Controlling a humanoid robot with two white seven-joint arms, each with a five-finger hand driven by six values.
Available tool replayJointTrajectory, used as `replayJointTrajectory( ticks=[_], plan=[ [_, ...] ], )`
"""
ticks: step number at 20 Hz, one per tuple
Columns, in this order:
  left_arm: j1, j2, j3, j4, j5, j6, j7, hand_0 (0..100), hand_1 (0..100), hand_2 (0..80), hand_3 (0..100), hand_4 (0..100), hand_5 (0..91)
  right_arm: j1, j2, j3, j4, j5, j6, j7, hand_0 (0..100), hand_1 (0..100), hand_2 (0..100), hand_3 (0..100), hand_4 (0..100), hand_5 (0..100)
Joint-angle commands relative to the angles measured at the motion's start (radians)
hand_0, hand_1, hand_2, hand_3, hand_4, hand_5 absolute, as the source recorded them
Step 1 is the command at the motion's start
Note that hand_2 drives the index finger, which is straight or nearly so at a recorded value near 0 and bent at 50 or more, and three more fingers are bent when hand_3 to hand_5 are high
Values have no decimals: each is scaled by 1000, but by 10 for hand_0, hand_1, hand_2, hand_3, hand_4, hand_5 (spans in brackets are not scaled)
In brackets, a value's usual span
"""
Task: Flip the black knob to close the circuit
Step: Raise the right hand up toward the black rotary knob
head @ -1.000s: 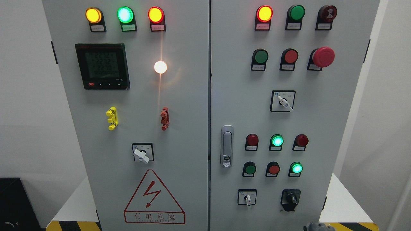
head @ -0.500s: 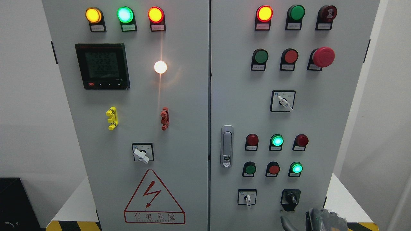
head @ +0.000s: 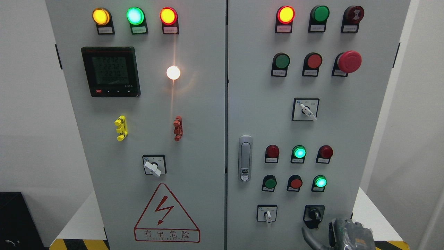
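Grey cabinet (head: 194,114) doors fill the view, studded with lamps, buttons and selector switches, and white walls stand either side. At the bottom right the right hand (head: 350,234) enters from below, only partly in view; one dark finger (head: 307,234) curves up and leftward, apart from the rest, so the fingers look loosely spread and hold nothing, though most of them are cut off by the frame edge. The black knob (head: 314,214) sits just above and to the left of that raised finger, not yet touched, its bar standing roughly upright on a black plate. A white-lever switch (head: 267,214) lies further left of the fingers, well clear. The left hand does not show. To do this step well, I would bring the hand up and a little left so thumb and finger close on both sides of the knob's bar, squarely, before any twist. The likely risks are slipping off the small bar or brushing the green lamp (head: 320,182) above.
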State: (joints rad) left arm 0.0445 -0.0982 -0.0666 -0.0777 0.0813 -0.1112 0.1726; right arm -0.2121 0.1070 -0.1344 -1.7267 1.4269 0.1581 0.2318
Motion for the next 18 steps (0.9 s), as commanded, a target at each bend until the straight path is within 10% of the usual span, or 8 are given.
replayJointTrajectory(
  ticks=[1,18],
  plan=[
    [0,0,1,1,0,-1,2,120,556,0,0,0,0,-20,0,-4,27,4,6,7,0,0,931,1000,983,987],
    [0,0,-1,0,0,-1,4,120,556,0,0,0,0,-30,-3,-37,47,47,3,-8,0,0,925,1000,980,987]
  ],
)
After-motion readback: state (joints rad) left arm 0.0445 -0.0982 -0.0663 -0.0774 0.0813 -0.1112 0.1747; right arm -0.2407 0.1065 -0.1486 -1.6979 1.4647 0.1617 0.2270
